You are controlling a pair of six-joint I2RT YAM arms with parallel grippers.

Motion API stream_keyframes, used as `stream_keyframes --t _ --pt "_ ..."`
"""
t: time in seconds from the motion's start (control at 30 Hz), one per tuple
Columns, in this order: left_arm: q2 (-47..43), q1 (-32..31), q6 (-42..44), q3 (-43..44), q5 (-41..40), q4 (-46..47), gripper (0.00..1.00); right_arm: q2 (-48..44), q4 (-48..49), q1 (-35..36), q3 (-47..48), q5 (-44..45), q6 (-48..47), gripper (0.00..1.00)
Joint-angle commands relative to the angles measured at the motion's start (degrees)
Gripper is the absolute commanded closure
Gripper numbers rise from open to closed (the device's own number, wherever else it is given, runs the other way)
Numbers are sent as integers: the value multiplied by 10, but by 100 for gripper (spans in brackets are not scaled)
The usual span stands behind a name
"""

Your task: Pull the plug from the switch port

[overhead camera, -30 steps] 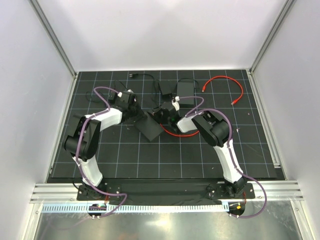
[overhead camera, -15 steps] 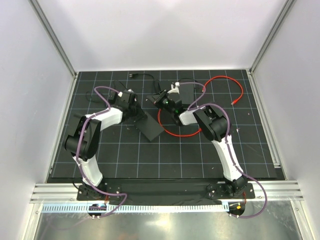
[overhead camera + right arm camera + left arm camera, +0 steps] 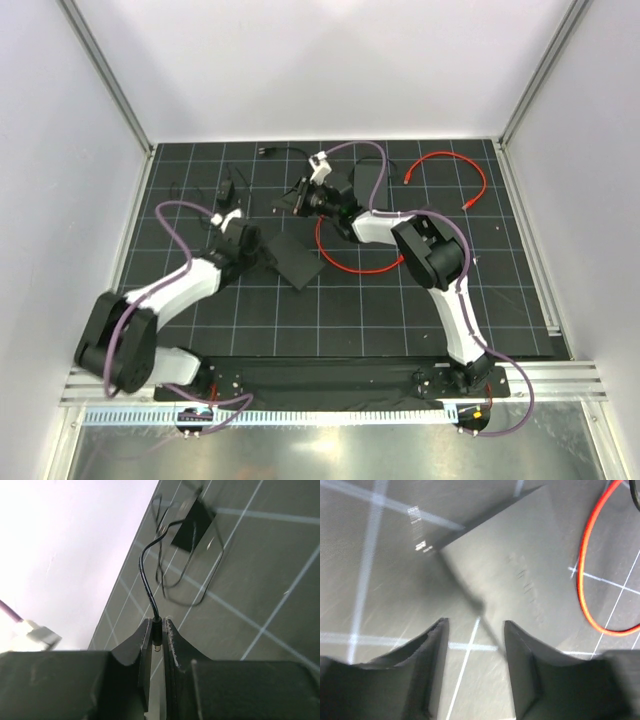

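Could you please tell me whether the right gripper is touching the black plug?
Touching. The right wrist view shows the right gripper pinching the black plug from both sides, with no gap showing between them.

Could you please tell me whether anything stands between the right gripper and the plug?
Nothing visible does. The plug is already pinched between the right gripper's fingers, with its cable trailing off to the mat. It is out of the switch, which lies apart by the open left gripper.
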Motion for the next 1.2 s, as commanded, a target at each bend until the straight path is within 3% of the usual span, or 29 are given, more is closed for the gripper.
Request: stream_keyframes --t 0.0,0.07,0.2,0.37,0.5,0.73,0.93,1.03,1.07,1.13,1.17 --pt "-101 1 -8 -20 -58 -55 46 -5 17 5 9 -65 -24 99" --pt "-130 2 -10 -7 -54 -68 36 -5 21 7 10 -86 -25 99" --pt "-128 11 -3 63 -33 -114 25 -8 35 8 2 -115 -25 99" --pt "-87 74 -42 134 66 -122 24 -27 89 8 -45 -147 -24 99" --pt "-71 123 -103 145 96 -99 24 -38 85 13 -54 -160 -43 99" --pt "-6 140 -170 169 144 -66 26 -48 109 36 -59 -181 -62 99" --pt "28 156 -199 175 145 -20 27 -55 54 56 -48 -186 -114 99" --pt "52 175 -185 185 148 -15 42 -61 62 58 -52 -190 -114 99" --pt "58 188 -178 191 154 -16 57 -62 62 58 -55 -191 -114 99" --pt "75 204 -165 198 162 -13 75 -67 54 58 -55 -183 -123 99" --pt "82 211 -160 210 165 -13 91 -68 43 58 -53 -179 -126 97"
